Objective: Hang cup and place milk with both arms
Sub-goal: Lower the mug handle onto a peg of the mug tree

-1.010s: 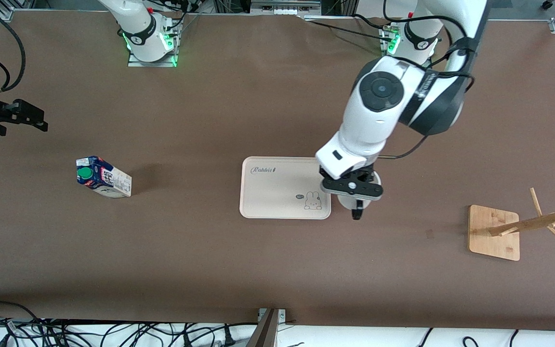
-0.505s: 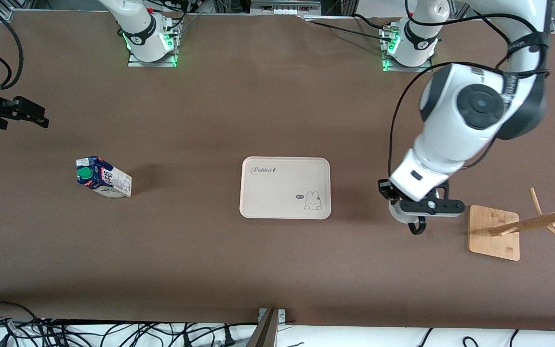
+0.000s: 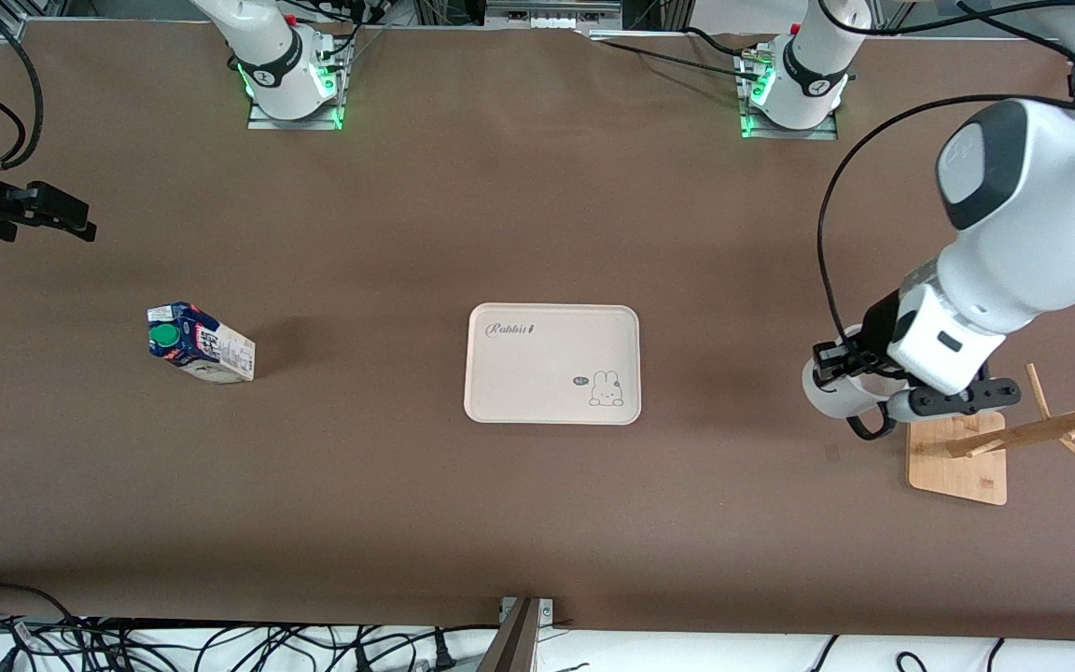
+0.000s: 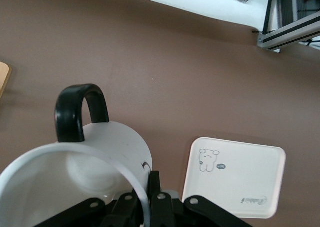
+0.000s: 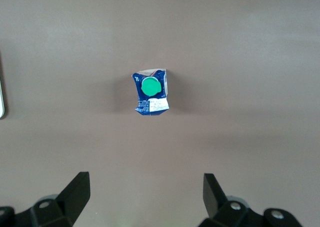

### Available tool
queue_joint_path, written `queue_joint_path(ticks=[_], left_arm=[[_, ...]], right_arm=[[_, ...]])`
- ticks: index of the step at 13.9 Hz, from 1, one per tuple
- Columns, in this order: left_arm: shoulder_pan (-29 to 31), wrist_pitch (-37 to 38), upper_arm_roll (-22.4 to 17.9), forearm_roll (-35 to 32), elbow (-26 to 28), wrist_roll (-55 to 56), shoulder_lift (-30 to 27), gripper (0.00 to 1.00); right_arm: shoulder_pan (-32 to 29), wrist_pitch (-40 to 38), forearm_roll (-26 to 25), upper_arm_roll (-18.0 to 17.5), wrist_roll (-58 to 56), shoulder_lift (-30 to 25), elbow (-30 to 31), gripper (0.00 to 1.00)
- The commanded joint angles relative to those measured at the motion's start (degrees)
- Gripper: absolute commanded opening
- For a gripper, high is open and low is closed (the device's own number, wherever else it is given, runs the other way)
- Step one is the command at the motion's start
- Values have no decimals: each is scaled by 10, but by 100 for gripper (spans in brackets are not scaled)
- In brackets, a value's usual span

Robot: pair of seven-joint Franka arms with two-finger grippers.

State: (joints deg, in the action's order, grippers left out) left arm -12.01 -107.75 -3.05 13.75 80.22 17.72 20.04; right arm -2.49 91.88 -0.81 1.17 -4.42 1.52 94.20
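Gripping cup (image 3: 838,392), left pincer (image 3: 859,378) beside wooden rack (image 3: 962,450), tray (image 3: 519,373) apart

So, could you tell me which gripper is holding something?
The left gripper, shut on the cup beside the rack; the right gripper is open and empty.

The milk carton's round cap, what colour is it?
Green. The cap tops the dark blue and white milk carton, clearest in the right wrist view.

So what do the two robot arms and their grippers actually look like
Both arms are glossy white with dark grey joint caps and loose black cables, on bases lit green. The left gripper and the right gripper are black with two fingers; the right one's fingertips are wedge-shaped.
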Motion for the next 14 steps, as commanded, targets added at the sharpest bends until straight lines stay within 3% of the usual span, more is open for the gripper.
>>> queue_joint_path(ticks=[1, 3, 7, 14], left_arm=[[47, 23, 4, 68, 37, -36, -40, 0], [77, 37, 3, 97, 37, -74, -38, 0], [109, 47, 3, 92, 28, -134, -28, 0], [160, 70, 3, 102, -40, -183, 36, 0]], right_arm=[[-12, -11, -1, -12, 3, 21, -38, 100], [-11, -13, -2, -13, 7, 20, -38, 100], [-11, -12, -2, -13, 7, 21, -37, 100], [-11, -14, -1, -13, 8, 20, -34, 100]])
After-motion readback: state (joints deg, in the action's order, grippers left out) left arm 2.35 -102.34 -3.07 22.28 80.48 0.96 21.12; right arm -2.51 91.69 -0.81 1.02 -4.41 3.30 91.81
